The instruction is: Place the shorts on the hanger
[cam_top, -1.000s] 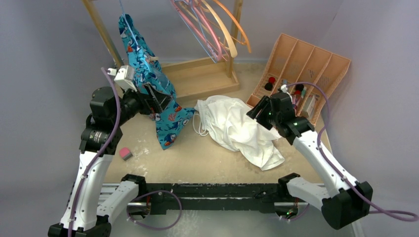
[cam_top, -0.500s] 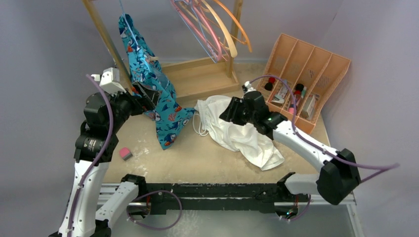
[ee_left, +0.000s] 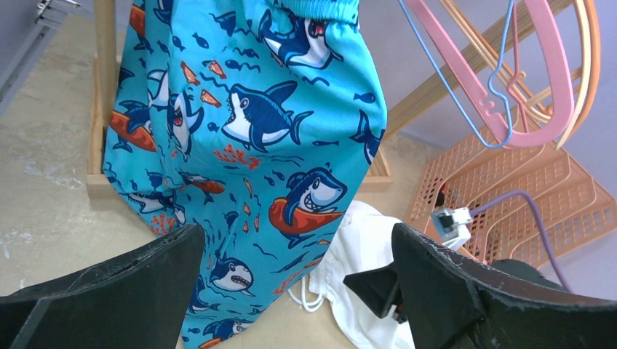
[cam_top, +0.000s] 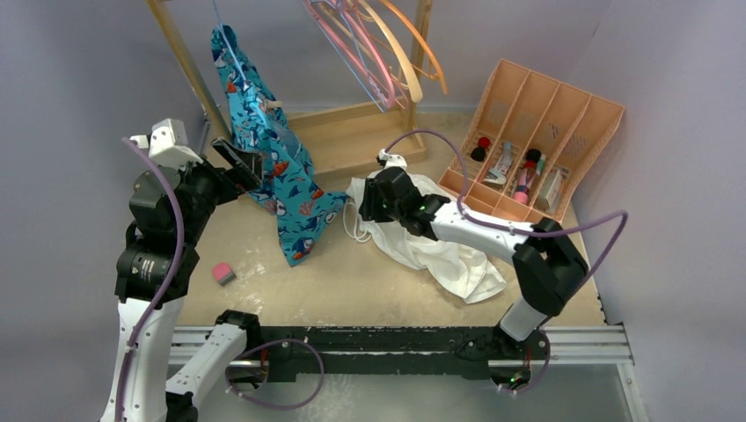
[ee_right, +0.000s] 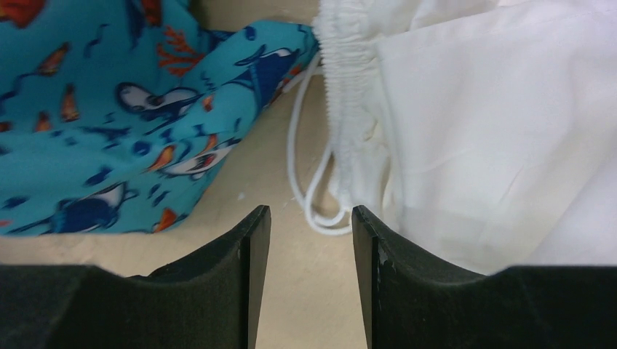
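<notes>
The white shorts (cam_top: 422, 233) lie crumpled on the table, waistband and drawstring (cam_top: 354, 230) at their left end. My right gripper (cam_top: 368, 200) is open and empty, low over that waistband end. In the right wrist view its jaws (ee_right: 311, 214) stand a little apart over bare table, just short of the drawstring loop (ee_right: 313, 196) and gathered waistband (ee_right: 349, 65). The thin light-blue hanger (cam_top: 354, 63) hangs on the rack among pink ones; it also shows in the left wrist view (ee_left: 444, 80). My left gripper (cam_top: 230, 163) is wide open and empty, beside the hanging shark garment.
The blue shark shorts (cam_top: 273, 158) hang from the wooden rack (cam_top: 352, 141), their hem on the table beside the white shorts. Pink hangers (cam_top: 374, 61) and a tan hanger (cam_top: 413, 48) hang there too. An orange divided tray (cam_top: 550, 114) stands back right. A pink block (cam_top: 223, 273) lies front left.
</notes>
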